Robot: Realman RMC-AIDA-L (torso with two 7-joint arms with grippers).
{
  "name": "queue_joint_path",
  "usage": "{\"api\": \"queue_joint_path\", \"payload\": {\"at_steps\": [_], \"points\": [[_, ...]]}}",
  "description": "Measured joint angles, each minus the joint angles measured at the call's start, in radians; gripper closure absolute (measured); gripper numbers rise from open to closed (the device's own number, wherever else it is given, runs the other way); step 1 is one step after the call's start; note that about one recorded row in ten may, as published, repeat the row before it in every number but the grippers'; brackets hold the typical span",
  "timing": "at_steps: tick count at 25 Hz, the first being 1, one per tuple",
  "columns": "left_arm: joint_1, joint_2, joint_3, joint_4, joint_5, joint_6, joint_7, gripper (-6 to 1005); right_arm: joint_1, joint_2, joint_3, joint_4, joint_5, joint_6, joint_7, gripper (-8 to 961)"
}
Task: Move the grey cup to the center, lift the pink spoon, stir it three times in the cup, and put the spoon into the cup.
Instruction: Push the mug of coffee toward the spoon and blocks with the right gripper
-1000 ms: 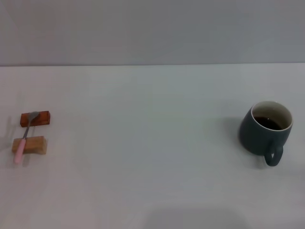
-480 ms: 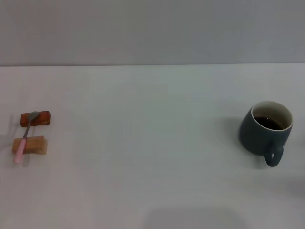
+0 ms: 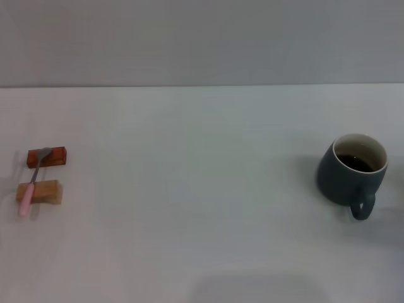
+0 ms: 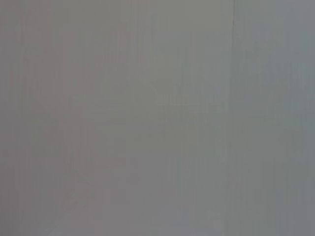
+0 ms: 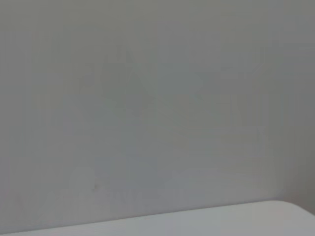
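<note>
neither gripper shows in any view, so whether either one is spread or pressed together cannot be told. the left wrist view holds only a plain grey surface, and the right wrist view shows a grey wall with a pale edge of the counter (image 5: 206, 222) low in it.

from the head view, the grey cup (image 3: 351, 172) stands upright at the right side of the white counter, its loop handle turned toward the robot and dark liquid visible inside the cream interior. the pink spoon (image 3: 33, 182) lies far off at the left side, well apart from the cup, its grey bowl resting on the reddish-brown block (image 3: 47, 156) and its pink handle crossing the light wooden block (image 3: 39, 192), the handle end pointing toward the robot.

compared with the earlier head pictures, cup, spoon and both blocks sit in the same places; nothing on the counter has shifted.
</note>
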Motion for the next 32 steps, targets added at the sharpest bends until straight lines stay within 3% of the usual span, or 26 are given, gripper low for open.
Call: {"api": "queue_joint_path", "payload": {"at_steps": [32], "points": [[0.009, 0.002, 0.0, 0.0, 0.0, 0.006, 0.0, 193, 0.053, 0.005, -0.001, 0.153, -0.285, 0.1, -0.004, 954]]}}
